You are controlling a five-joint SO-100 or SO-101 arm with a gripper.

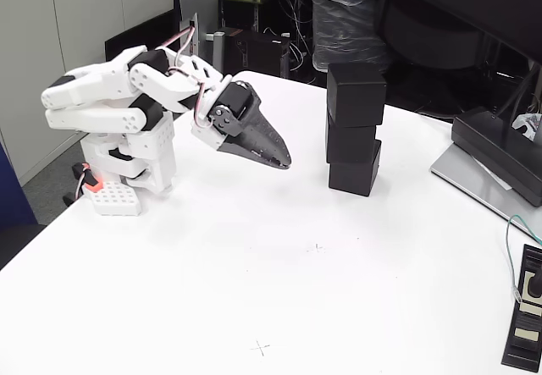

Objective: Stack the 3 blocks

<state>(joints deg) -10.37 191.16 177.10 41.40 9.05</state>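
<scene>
Standing stacked, the three blocks (354, 128) formed one slightly uneven column near the desk's (254, 290) far edge.

Seen from the fixed view, the folded arm's jaws (284, 161) pointed down-right, closed and empty, well apart from the column, to its left.

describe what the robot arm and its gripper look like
The arm is made of white plastic segments with black motor blocks at the joints. Red, white and black wires loop over its top. A red light glows at the white base. The gripper has dark, pointed fingers tapering to a beak-like tip.
</scene>
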